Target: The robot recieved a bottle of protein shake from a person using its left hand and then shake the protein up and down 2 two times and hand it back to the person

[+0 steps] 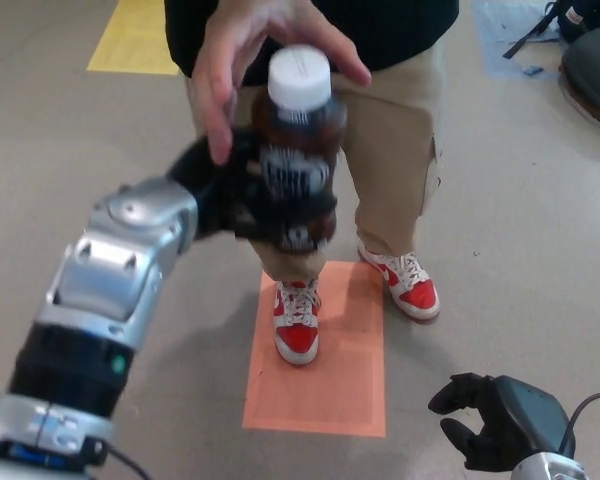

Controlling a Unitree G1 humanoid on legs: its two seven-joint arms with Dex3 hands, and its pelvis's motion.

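Grey floor (100,150) carried an orange mat (325,380) under the person's shoes (296,328); the left robot hand (242,200) gripped the upright bottle (296,150); a person's hand (255,55) hovered around its white cap; the right robot hand (480,425) hung low, empty, fingers apart.

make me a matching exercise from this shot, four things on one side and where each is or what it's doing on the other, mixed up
Things:
1. bottle
2. left hand
3. right hand
4. person's hand

States:
A. low at the right, holding nothing
B. reaching down over the white cap
C. wrapped around the dark bottle body
D. held upright above the orange floor mat

Pairs: 1-D, 2-C, 3-A, 4-B
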